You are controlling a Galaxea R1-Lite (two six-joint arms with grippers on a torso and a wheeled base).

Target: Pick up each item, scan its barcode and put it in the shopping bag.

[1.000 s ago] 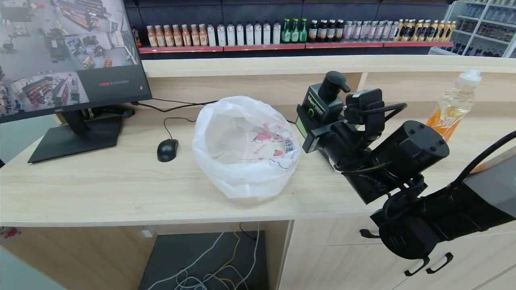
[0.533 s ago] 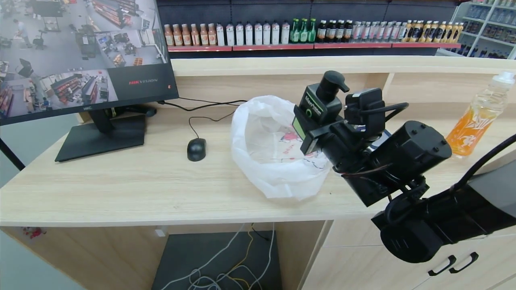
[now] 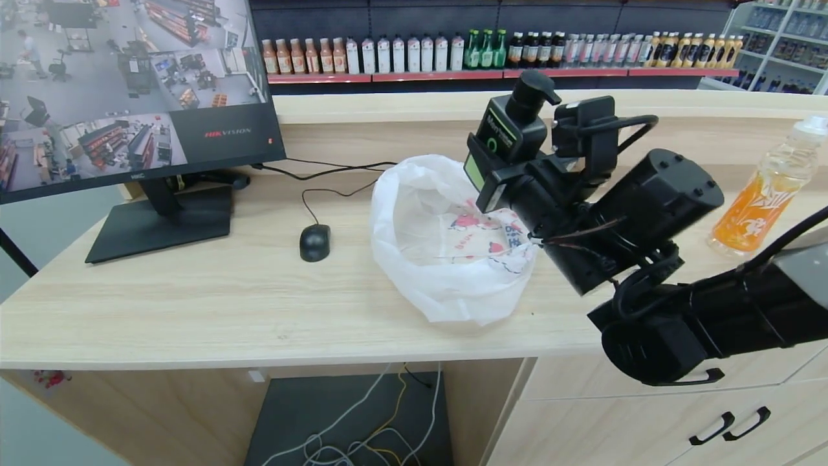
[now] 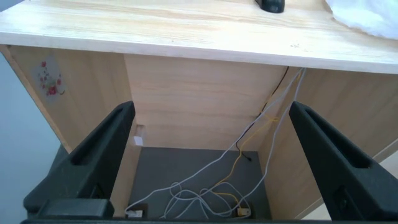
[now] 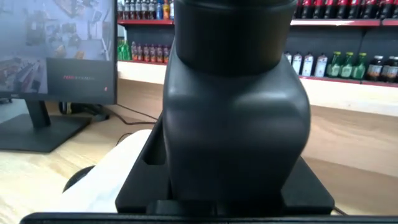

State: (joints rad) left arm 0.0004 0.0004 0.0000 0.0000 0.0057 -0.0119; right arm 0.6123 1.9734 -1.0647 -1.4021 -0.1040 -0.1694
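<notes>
- White plastic shopping bag (image 3: 446, 272) sits open on the wooden tabletop (image 3: 194, 304), apparently empty; the left gripper (image 4: 211, 112), in front of the tabletop's edge, has its fingers wide and holds nothing.
- Black pump bottle (image 3: 508, 133) hangs over the bag's rim, clamped in the right gripper's (image 3: 508, 178) fingers; dropping it in is likely next.
- Orange drink bottle (image 3: 753, 200) stands far right, not yet handled.

mouse (image 3: 315, 243) left of shopping bag (image 3: 446, 278) | monitor (image 3: 129, 84) far left | pump bottle (image 3: 508, 133) above bag's right side | drink bottle (image 3: 750, 200) far right

Right arm up, left arm low.
I had the right gripper (image 3: 495, 178) clamped on the black plastic pump bottle (image 3: 517, 129), arm stretched forward; the left gripper (image 4: 211, 155) hung with jaws spread wide.
</notes>
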